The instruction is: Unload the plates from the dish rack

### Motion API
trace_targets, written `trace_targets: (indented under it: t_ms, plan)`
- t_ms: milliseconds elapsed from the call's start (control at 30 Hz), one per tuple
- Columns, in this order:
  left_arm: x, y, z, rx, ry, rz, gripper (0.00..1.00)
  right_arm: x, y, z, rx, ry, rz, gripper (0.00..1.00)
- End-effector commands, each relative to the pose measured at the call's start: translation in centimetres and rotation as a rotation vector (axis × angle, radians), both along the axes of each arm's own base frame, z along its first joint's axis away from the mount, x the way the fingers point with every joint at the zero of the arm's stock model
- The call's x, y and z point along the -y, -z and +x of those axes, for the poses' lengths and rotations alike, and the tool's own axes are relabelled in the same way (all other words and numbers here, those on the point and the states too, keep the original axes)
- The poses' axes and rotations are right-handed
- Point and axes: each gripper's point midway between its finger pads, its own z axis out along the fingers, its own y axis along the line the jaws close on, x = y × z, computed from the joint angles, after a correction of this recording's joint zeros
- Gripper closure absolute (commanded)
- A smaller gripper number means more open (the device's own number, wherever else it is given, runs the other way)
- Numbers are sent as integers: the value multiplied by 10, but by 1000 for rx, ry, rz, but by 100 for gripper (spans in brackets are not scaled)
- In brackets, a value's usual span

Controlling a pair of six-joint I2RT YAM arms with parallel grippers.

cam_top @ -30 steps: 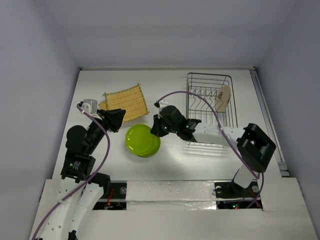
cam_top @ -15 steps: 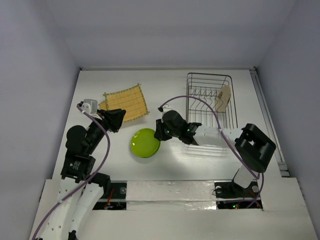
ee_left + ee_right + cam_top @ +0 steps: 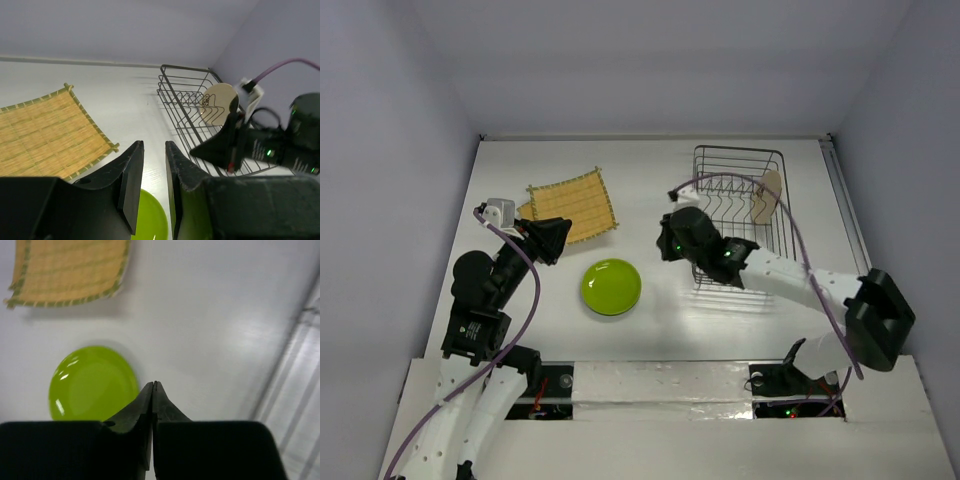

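The dark wire dish rack [image 3: 740,215] stands at the back right and holds a cream round plate [image 3: 765,197] upright at its right side; both also show in the left wrist view, the rack [image 3: 187,117] and the cream plate [image 3: 218,104]. A lime-green plate [image 3: 611,286] lies flat on the table's middle. A yellow grid-patterned mat lies at the back left. My right gripper [image 3: 664,246] hovers between the green plate and the rack, its fingertips [image 3: 153,386] pressed together with nothing in them. My left gripper [image 3: 556,240] hangs left of the green plate, jaws slightly apart and empty [image 3: 154,146].
The right wrist view looks down on the lime-green plate [image 3: 92,385], the yellow mat's edge [image 3: 70,270] and rack wires [image 3: 300,390] at the right. A purple cable [image 3: 740,180] loops over the rack. A raised rail [image 3: 855,240] borders the table's right side.
My right gripper let go of the lime-green plate, which settled flat on the table, then pulled back right toward the rack and shut. The left arm stayed still.
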Motion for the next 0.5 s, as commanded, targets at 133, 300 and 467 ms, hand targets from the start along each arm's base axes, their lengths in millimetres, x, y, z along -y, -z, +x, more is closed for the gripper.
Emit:
trace_targets:
  t_ms: [133,300,467]
  plan:
    - [-1,-31,-6,97,4,-28,79,175,-64,73,164,501,-95,100]
    - [-2,-31,-6,97,0,-28,100,263,-68,97,162,793,-221,89]
    - [-3,-32,-6,98,-4,-27,100,295,-65,112,152,879,-283,64]
